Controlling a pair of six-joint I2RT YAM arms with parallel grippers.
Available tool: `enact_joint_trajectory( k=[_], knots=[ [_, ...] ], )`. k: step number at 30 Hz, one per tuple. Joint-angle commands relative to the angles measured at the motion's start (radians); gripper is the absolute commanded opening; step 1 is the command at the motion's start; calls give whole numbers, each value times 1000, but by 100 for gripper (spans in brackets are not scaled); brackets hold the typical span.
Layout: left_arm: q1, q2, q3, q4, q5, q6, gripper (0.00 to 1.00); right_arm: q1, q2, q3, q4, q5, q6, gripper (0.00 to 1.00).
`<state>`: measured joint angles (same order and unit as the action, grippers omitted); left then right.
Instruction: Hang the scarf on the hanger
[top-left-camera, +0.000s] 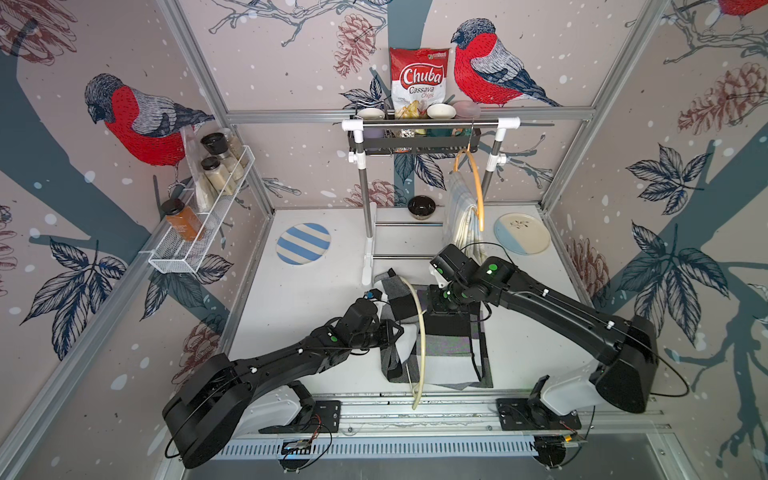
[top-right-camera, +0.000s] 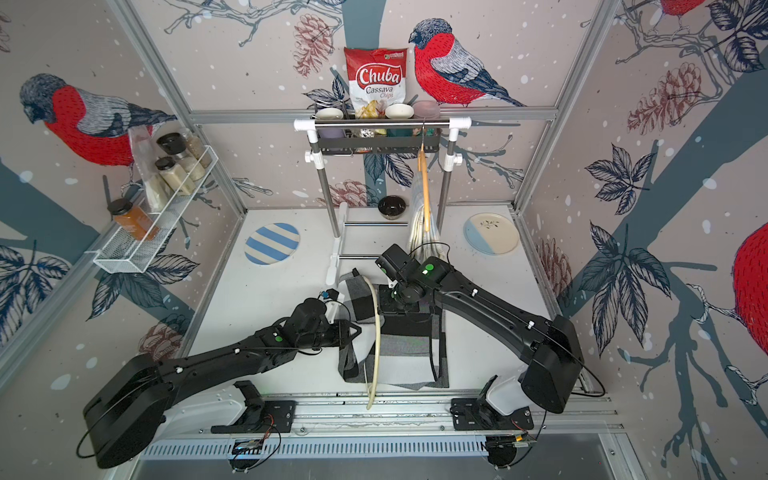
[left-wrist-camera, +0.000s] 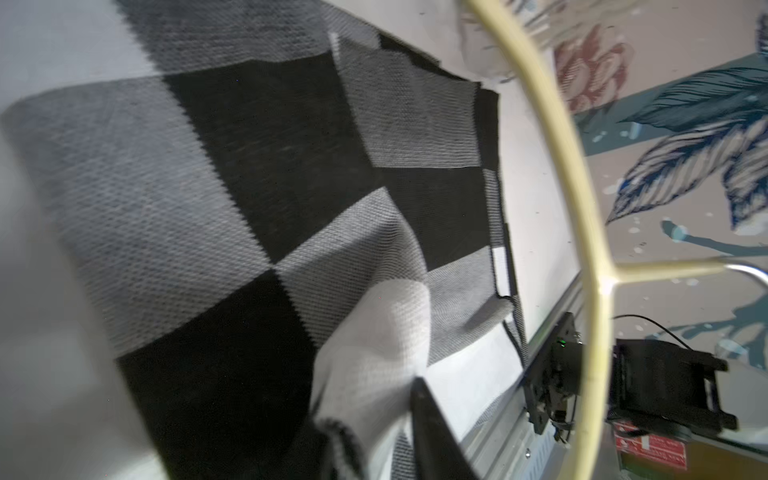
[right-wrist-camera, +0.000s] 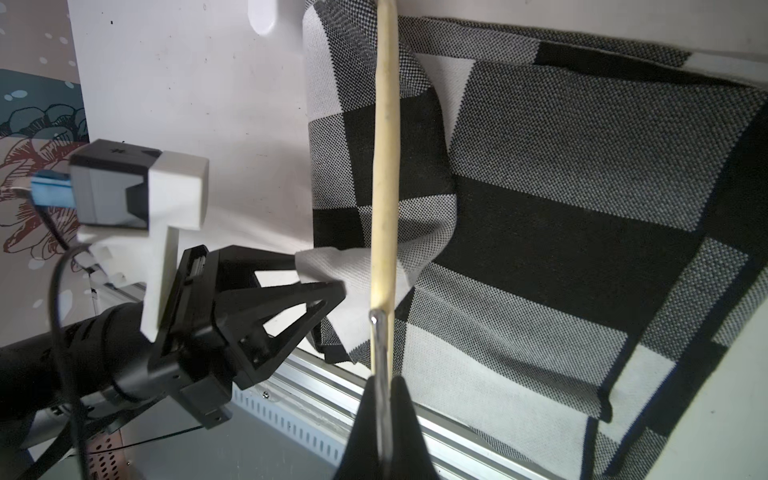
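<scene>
A black, grey and white checked scarf (top-left-camera: 449, 353) (top-right-camera: 399, 357) lies spread on the table at front centre. A cream hanger (top-left-camera: 420, 332) (top-right-camera: 377, 332) arcs over the scarf's left part. My right gripper (right-wrist-camera: 381, 382) (top-left-camera: 436, 309) is shut on the hanger's metal hook, and the cream arm (right-wrist-camera: 384, 166) runs away from its fingers. My left gripper (right-wrist-camera: 332, 282) (top-left-camera: 399, 330) is shut on a white fold of the scarf's left edge, just beside the hanger. In the left wrist view both fingers show at the bottom edge, with the raised fold (left-wrist-camera: 374, 332) between them.
A clothes rail (top-left-camera: 430, 123) stands at the back; an orange hanger (top-left-camera: 480, 195) with a pale cloth hangs from it. On the table are a striped plate (top-left-camera: 303, 249), a dark bowl (top-left-camera: 421, 207) and a blue-white plate (top-left-camera: 521, 233). A wire shelf (top-left-camera: 199, 232) is on the left wall.
</scene>
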<state>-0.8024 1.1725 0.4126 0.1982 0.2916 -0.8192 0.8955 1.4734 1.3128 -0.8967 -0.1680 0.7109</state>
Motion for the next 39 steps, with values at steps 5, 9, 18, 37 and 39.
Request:
enact_joint_trajectory(
  k=[5,9,18,37,39],
  knots=[
    [-39,205,-51,424,142,-129,15,13,8,24,-22,1,17,0],
    [-41,299,-46,506,206,-157,53,20,5,31,-29,1,21,0],
    [-17,-59,40,-124,-70,-14,97,24,-5,39,-34,1,32,0],
    [-36,-439,-47,-213,-130,81,95,86,67,127,58,-161,102,43],
    [-47,-425,-55,-190,-130,91,95,96,84,137,82,-187,117,50]
  ],
)
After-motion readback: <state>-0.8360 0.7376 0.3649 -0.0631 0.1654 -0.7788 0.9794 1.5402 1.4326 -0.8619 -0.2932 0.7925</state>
